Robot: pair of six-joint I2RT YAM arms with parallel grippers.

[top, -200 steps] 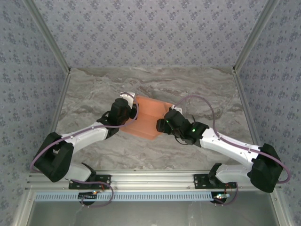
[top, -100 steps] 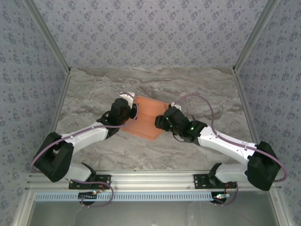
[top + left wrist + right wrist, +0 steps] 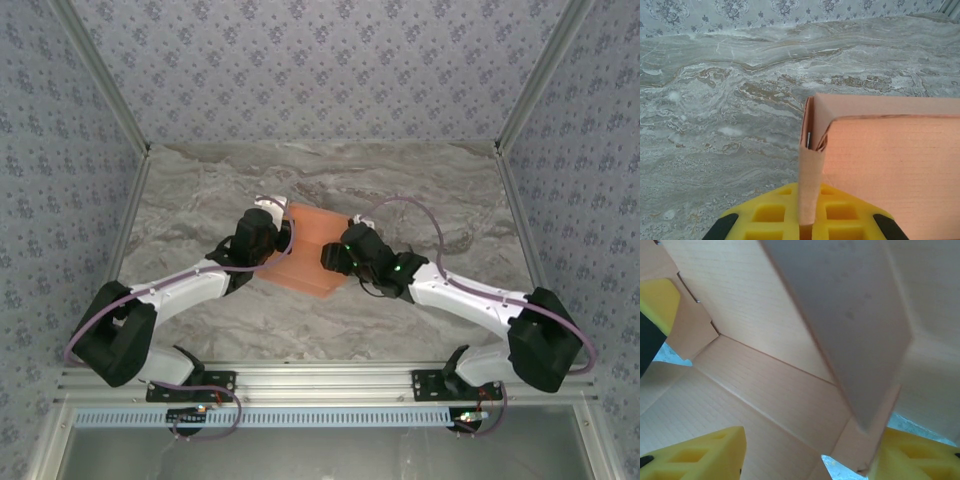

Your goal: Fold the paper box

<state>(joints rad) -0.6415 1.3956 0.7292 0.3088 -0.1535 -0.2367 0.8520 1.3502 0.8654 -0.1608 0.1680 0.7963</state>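
The salmon-orange paper box [image 3: 308,238] lies partly folded at the middle of the marble table [image 3: 200,190]. My left gripper [image 3: 281,238] is at its left end, shut on an upright side wall [image 3: 811,170]; that strip of card runs down between the yellow fingers [image 3: 765,212]. The box's flat panel [image 3: 890,160] stretches to the right of it. My right gripper [image 3: 333,258] reaches in over the box's right half. Its yellow fingers [image 3: 700,455] stand wide apart around the box's inner panels [image 3: 775,400]. A raised flap [image 3: 850,320] leans against the right finger [image 3: 920,455].
Patterned walls [image 3: 320,60] enclose the table at the back and both sides. Bare marble [image 3: 730,100] lies to the left of and behind the box. The aluminium rail [image 3: 320,385] with the arm bases runs along the near edge.
My right gripper has moved left, further over the box, and its jaws have narrowed a little. The left gripper and the wall in it have stayed put.
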